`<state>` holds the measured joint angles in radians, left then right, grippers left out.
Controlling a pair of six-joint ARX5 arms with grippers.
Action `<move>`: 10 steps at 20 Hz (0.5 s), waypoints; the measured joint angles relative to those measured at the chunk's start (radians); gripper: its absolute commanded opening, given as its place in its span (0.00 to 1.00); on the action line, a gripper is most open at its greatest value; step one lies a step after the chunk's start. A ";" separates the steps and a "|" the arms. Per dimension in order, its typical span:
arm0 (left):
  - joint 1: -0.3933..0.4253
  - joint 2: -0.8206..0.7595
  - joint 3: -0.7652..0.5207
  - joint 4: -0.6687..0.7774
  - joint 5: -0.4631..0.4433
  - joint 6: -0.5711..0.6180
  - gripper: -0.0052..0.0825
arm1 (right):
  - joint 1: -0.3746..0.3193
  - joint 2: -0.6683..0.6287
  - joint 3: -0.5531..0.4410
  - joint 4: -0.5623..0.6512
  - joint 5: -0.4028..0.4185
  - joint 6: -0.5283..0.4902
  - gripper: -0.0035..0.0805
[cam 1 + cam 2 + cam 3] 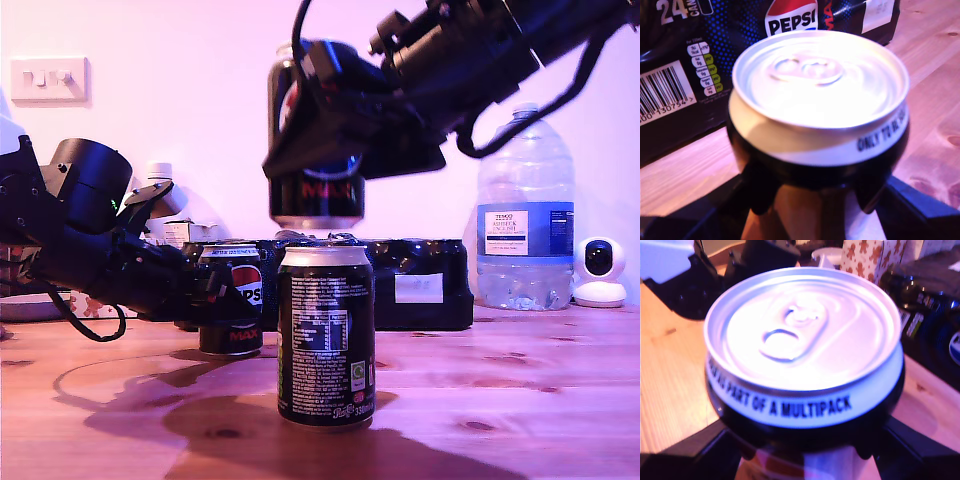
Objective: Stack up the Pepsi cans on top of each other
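Three cans, none stacked yet.
We have our first gripper (222, 292) clenched on the rear can (232, 305), which stands on the table (520, 400) at the exterior view's left, just in front of the multipack (425, 285). Our second gripper (335, 150) grasps the raised can (315, 195) upright in the air, above the front can (325, 335) and apart from it. The front can stands free on the table, print side facing the exterior camera.

A home — wooden table (540, 390), wall switch (48, 79), security camera (600, 271).
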<state>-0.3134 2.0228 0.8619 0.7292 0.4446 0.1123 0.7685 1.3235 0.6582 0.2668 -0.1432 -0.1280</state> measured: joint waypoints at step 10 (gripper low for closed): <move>0.000 0.000 0.000 0.000 0.000 0.000 0.50 | 0.002 0.000 -0.059 0.070 0.019 0.023 0.44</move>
<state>-0.3134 2.0228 0.8619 0.7288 0.4450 0.1123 0.7708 1.3239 0.5995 0.3370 -0.1242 -0.1051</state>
